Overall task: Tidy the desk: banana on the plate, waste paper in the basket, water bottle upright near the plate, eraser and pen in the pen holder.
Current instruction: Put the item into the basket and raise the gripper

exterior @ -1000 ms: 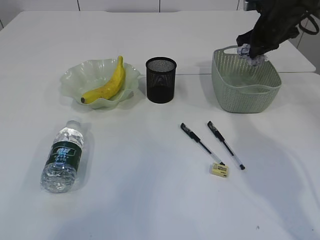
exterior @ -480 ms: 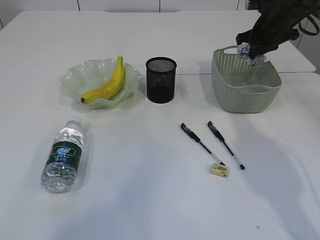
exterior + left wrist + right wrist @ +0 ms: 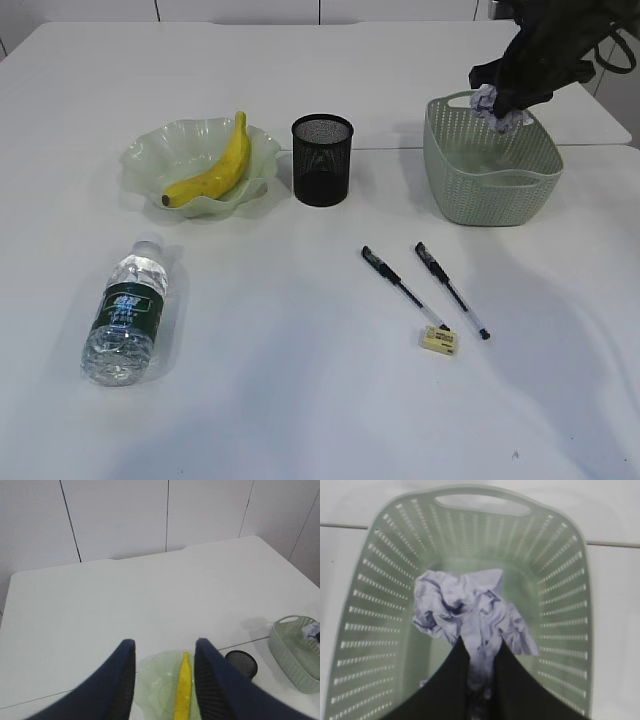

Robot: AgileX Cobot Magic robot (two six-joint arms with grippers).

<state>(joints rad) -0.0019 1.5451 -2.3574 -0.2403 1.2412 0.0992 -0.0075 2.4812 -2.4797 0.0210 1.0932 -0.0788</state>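
**Crumpled paper held over the basket, 2 pens and eraser on the tabletop**

Near the tabletop's left edge, the water bottle (image 3: 126, 320) lies on its side toward the front, cap pointing to the far edge. Behind it, the banana (image 3: 215, 168) rests in the pale green plate (image 3: 150, 150), well apart from the bottle. Just right of the plate stands the black mesh pen holder (image 3: 322, 160), upright. The left gripper (image 3: 165, 680) hangs high above the plate in its wrist view, its 2 dark fingers (image 3: 117, 685) standing partly apart with nothing between them.

Right of centre, toward the front edge, 2 pens (image 3: 403, 287) (image 3: 451, 290) lie side by side on a slant. The yellow eraser (image 3: 439, 340) sits near their front tips, by the left one; whether it touches either cannot be told.

Toward the far right corner sits the green basket (image 3: 490, 195). The right gripper (image 3: 479, 667) is pinched tight on the waste paper (image 3: 470, 610), holding the white wad above the basket's open interior, near its far rim.
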